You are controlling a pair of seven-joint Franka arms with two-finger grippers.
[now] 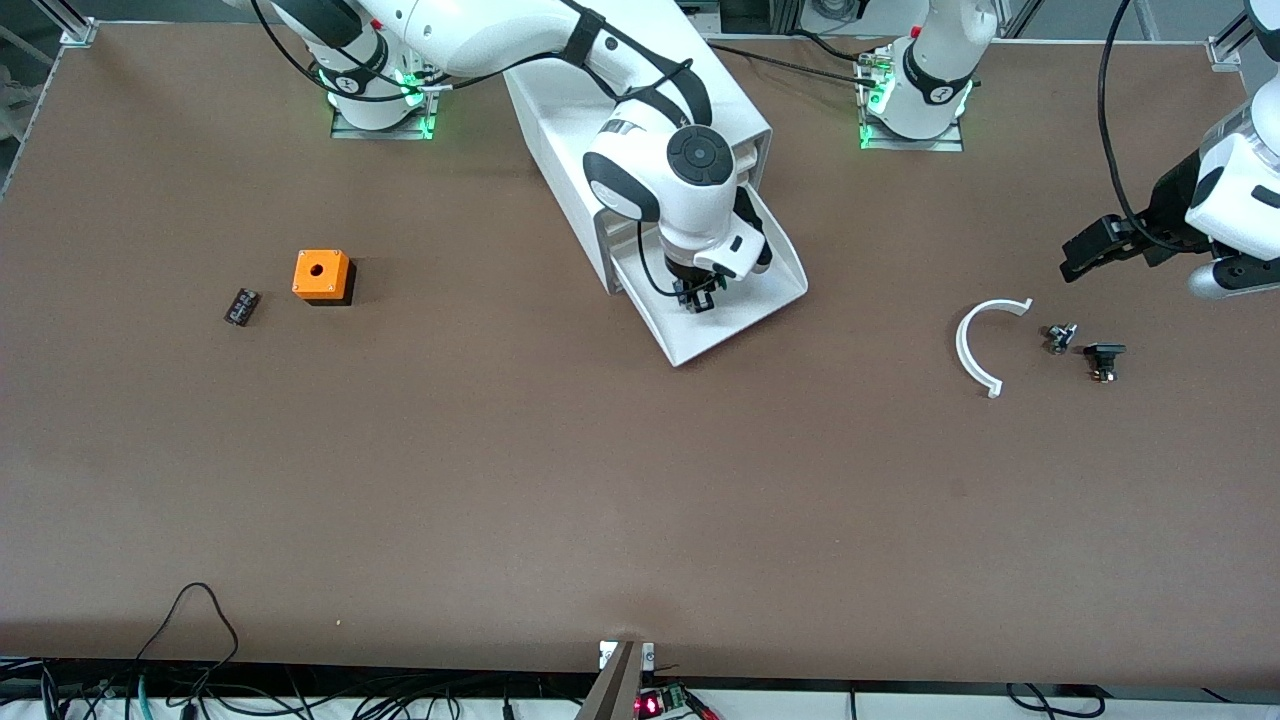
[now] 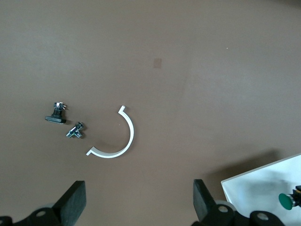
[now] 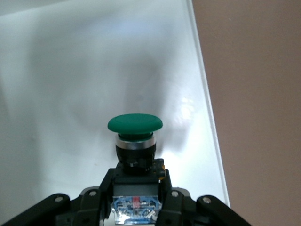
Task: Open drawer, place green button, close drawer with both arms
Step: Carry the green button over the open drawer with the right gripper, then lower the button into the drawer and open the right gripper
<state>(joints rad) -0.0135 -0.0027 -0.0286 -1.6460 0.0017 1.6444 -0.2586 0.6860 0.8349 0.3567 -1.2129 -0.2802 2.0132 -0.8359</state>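
The drawer (image 1: 745,318), the lowest one of the white cabinet (image 1: 560,130), is pulled out toward the front camera. My right gripper (image 1: 700,297) is down inside it, shut on the button's dark body. In the right wrist view the green cap (image 3: 135,124) points at the drawer's white floor (image 3: 70,70), with the gripper (image 3: 136,190) clamped round the body. My left gripper (image 1: 1080,258) is open and empty, held over bare table at the left arm's end. Its wrist view shows the spread fingers (image 2: 75,200), the drawer's corner (image 2: 254,188) and the button's cap (image 2: 284,201).
A white half ring (image 1: 975,345), a small metal part (image 1: 1058,337) and a black part (image 1: 1103,357) lie on the table under the left gripper. An orange cube with a hole (image 1: 322,275) and a flat black block (image 1: 241,306) lie toward the right arm's end.
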